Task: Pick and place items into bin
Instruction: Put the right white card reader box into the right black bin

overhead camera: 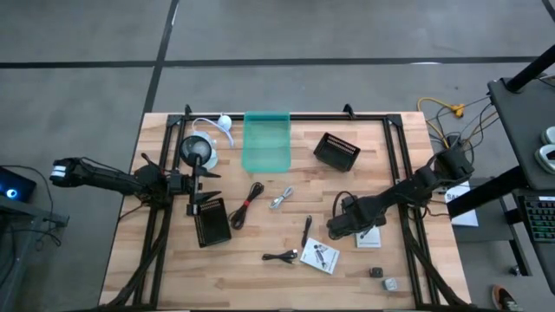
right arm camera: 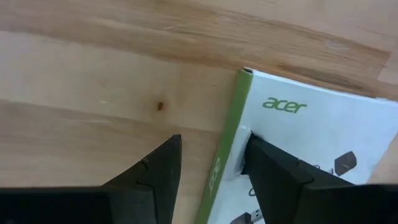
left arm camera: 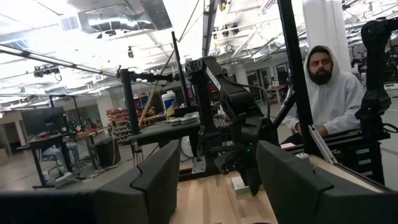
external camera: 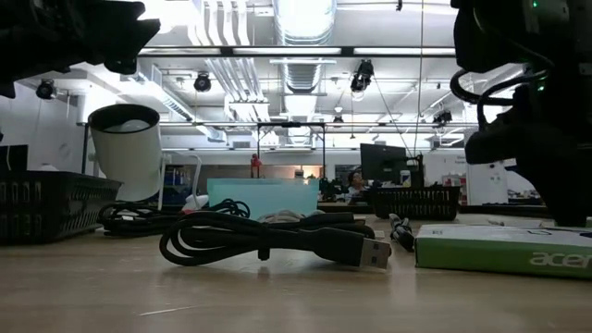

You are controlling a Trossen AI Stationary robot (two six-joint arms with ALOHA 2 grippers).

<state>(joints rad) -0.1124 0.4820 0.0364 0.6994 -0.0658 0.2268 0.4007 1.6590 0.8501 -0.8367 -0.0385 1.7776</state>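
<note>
My right gripper [right arm camera: 208,155] [overhead camera: 338,229] is open and points down at a white printed card [right arm camera: 311,124] with a green edge. Its fingers straddle that edge. The high view shows two white cards [overhead camera: 319,255] [overhead camera: 370,237] close to this gripper, and it is the right-hand one. A black-and-red cable [overhead camera: 247,206], a light-grey cable, a black stick [overhead camera: 307,231], a black cable [overhead camera: 282,256] and two grey blocks [overhead camera: 383,277] lie flat on the wood. My left gripper [left arm camera: 214,180] [overhead camera: 201,186] waits open on the table's left, pointing level toward the right. My right gripper comes from above, pointing down. One fingertip [right arm camera: 261,155] meets the card's white face beside its green edge [right arm camera: 227,143]. The other finger [right arm camera: 161,168] stands over bare wood. The card lies flat on the table.
A translucent green bin [overhead camera: 265,143] stands at the far middle, with a black basket [overhead camera: 336,151] to its right. A second black basket [overhead camera: 212,221] and a white round lamp [overhead camera: 198,152] sit near my left gripper. A person [left arm camera: 333,93] sits beyond the table's right side.
</note>
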